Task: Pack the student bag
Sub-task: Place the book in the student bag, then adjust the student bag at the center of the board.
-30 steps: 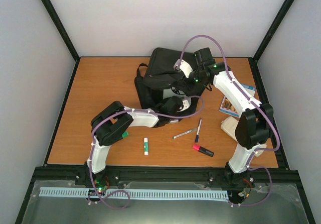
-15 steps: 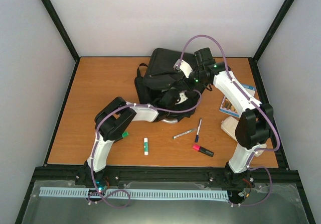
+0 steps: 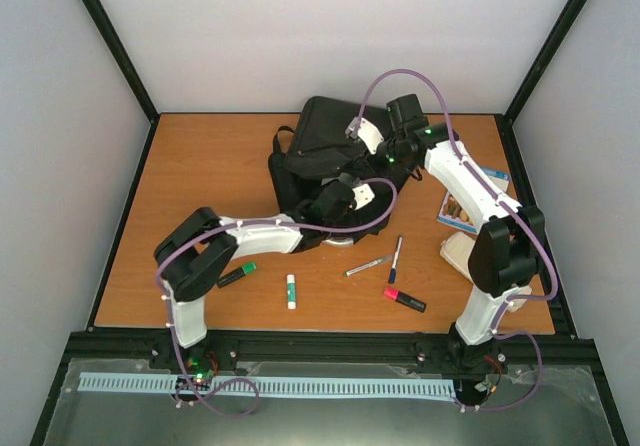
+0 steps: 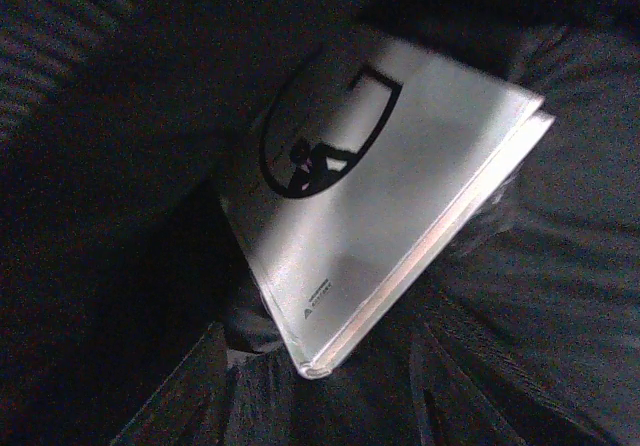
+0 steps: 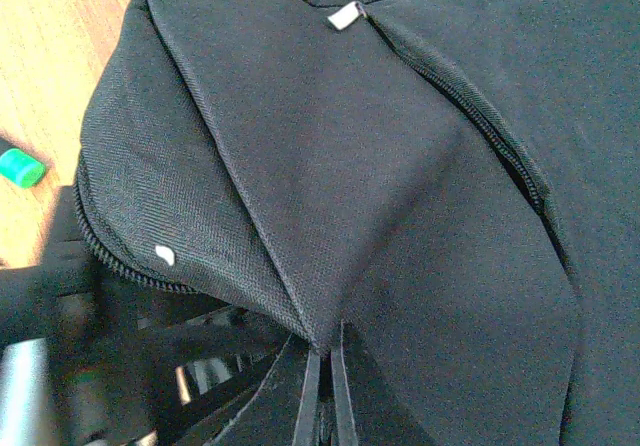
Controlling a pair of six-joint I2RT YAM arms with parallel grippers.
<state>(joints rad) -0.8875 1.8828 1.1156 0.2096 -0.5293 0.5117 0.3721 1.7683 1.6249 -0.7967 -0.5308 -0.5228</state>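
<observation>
The student bag (image 3: pixel 318 146), a large black backpack, lies at the back middle of the table. My right gripper (image 3: pixel 368 169) is shut on a fold of the bag's black fabric (image 5: pixel 330 296) and holds the flap up by the zip opening. My left gripper (image 3: pixel 338 198) reaches into that opening. Inside the dark bag (image 4: pixel 560 266) lies a white book (image 4: pixel 380 196) with a round black emblem. Its near corner sits between the spread fingers of my left gripper (image 4: pixel 320 391), which is open.
On the table in front of the bag lie a green-capped marker (image 3: pixel 237 274), a glue stick (image 3: pixel 291 290), a silver pen (image 3: pixel 369 264), a blue pen (image 3: pixel 396 258) and a red highlighter (image 3: pixel 404 299). A colourful book (image 3: pixel 470 198) and a cream pencil case (image 3: pixel 458 250) lie at the right.
My left arm has raised its gripper, its elbow dropping down and left and uncovering the green-capped marker. Its jaws have widened. The right gripper has stayed put on the fabric.
</observation>
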